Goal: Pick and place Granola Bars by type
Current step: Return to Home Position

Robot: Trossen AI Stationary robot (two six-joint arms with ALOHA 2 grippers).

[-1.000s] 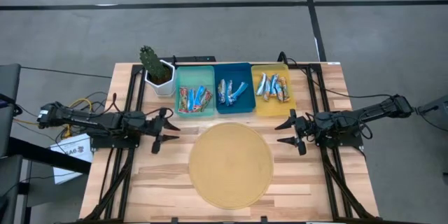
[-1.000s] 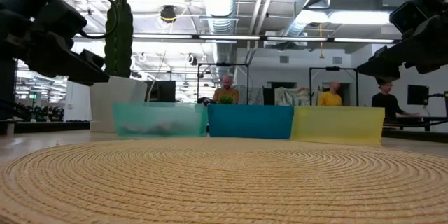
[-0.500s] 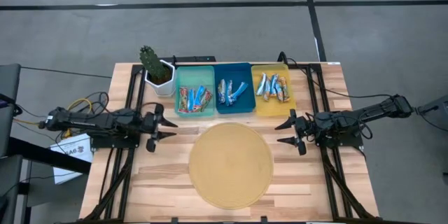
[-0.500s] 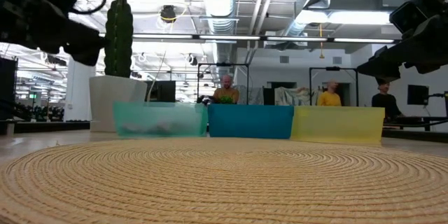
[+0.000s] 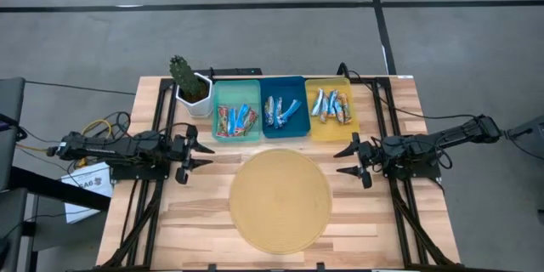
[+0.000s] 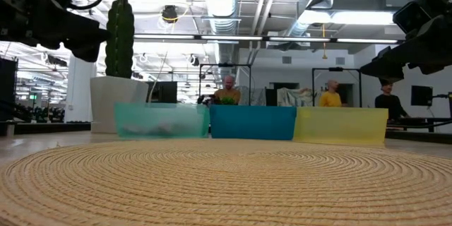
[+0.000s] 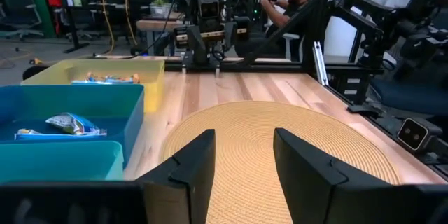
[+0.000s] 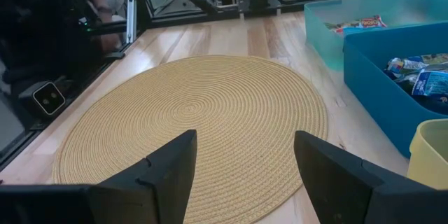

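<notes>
Granola Bars (image 5: 280,110) — sorted into three trays side by side at the table's far edge: teal tray (image 5: 238,92), blue tray (image 5: 285,131), yellow tray (image 5: 331,132). Left gripper (image 5: 202,156) — fingers spread, holding nothing, just left of the round woven mat (image 5: 280,201). Right gripper (image 5: 342,162): fingers spread, holding nothing, just right of the mat.

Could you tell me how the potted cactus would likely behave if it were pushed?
The cactus rises well above its white pot, so a push up high might tip it. A low push on the pot would more likely slide it across the smooth wooden table.
</notes>
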